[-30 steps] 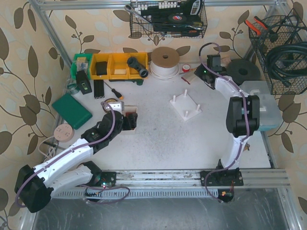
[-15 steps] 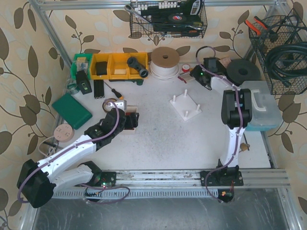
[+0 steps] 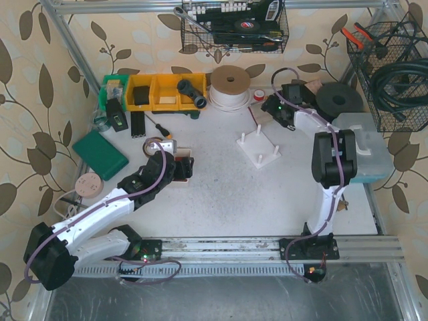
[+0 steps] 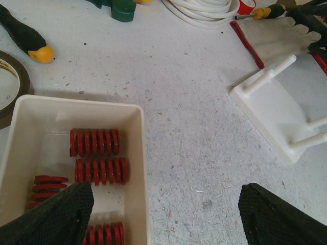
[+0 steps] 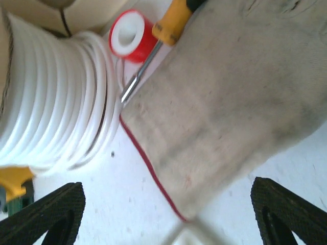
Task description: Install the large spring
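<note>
Hovering, both spread: L hand [image 4: 166, 217] over red springs [image 4: 97, 171], R hand [image 5: 166, 214] over glove [image 5: 219, 97]; basket [image 3: 188, 37] labels unreadable.

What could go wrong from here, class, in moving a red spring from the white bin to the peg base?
One: the red springs lie close together in the bin, so the open left claw might pinch two or catch the bin wall. Two: the open right claw hovers over a glove near the peg base; it might snag the cloth and shift the base.
</note>
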Available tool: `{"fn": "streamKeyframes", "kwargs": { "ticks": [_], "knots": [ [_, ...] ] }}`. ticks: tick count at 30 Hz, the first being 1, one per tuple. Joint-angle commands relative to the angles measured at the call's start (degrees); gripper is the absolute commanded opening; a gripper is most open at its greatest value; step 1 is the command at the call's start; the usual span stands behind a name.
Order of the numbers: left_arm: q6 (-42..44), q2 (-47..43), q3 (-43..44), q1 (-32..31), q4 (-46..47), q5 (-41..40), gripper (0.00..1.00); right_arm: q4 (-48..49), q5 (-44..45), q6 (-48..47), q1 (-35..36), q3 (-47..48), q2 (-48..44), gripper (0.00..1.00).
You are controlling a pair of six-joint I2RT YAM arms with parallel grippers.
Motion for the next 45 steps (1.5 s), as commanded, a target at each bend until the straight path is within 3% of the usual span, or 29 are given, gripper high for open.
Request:
{"fn": "streamKeyframes", "kwargs": {
  "ticks": [1,6,11,17,23,28,36,45],
  "knots": [
    [0.5,-1.3,1.2,0.7,1.3,-0.5,0.81,-4.6,3.1,-2.7,2.3,-4.8,-6.9,0.88],
    [0.0,-3.0,0.2,0.7,1.7,-1.3,0.81,-20.1,1.1,-15.5,3.1,-1.6,-11.7,0.83],
    [-1.0,-5.1,-1.4,0.7,2.2,-2.5,0.8,-25.7,-2.9,-25.6,5.0,-11.8,-19.4,0.82],
    [-2.3,-7.4,-2.6,0.7,1.9,-4.2,0.8,-32.4,-2.7,-28.2,9.7,-14.8,-25.6,0.78],
    [-2.7,-7.4,-2.7,0.7,1.7,-4.6,0.8,-37.9,1.3,-27.9,11.6,-12.8,-24.4,0.66],
    [-2.7,-7.6,-2.8,0.8,1.6,-4.8,0.8,-39.0,2.7,-27.8,13.0,-11.6,-21.2,0.49],
    [-2.6,-7.3,-2.8,0.8,2.0,-4.8,0.8,-39.1,8.0,-25.5,18.5,-8.7,-16.4,0.48],
    [-2.4,-7.5,-2.9,0.9,2.3,-4.4,0.8,-40.5,13.3,-24.1,19.7,-6.7,-12.4,0.45]
  ]
}}
